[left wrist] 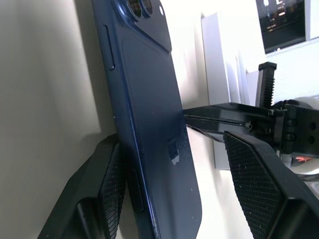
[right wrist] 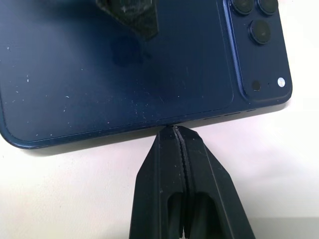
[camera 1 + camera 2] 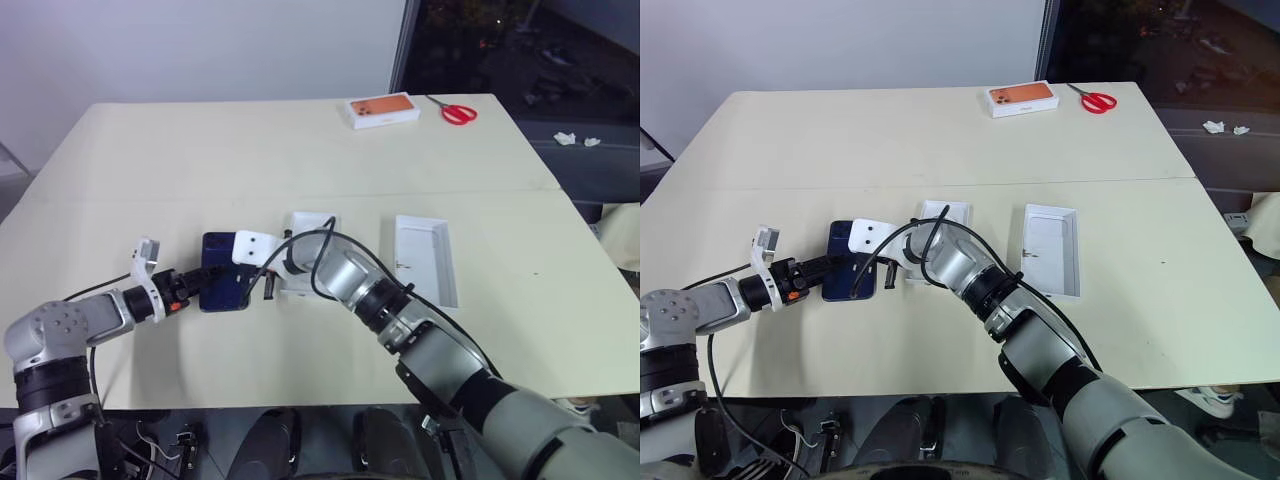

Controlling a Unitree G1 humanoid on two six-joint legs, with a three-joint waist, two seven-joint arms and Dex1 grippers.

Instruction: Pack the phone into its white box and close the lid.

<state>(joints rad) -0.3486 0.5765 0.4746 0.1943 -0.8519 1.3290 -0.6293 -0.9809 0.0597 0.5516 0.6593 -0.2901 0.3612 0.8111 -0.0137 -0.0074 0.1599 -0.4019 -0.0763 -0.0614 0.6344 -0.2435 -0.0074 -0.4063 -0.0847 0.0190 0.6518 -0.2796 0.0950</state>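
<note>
Pickup step: left gripper (image 1: 169, 199) fingers spread around phone (image 3: 222, 272) edge, right gripper (image 2: 178, 132) fingers pressed together bracing opposite edge. Next, probably clamp, then lift toward white box (image 3: 425, 258) at 3 o'clock.

A broad rectangular table (image 3: 300, 150) with a pale cream matte top, a faint seam running left to right across its middle. At the far edge, right of centre: a flat white rectangular box with an orange top (image 3: 382, 109) showing a printed phone, lying slightly askew. Just beside it to the right: a pair of scissors with red handles (image 3: 458, 112), lying flat. Beyond the table's right edge, on a dark surface: two small crumpled white scraps (image 3: 578, 140), nature uncertain.
</note>
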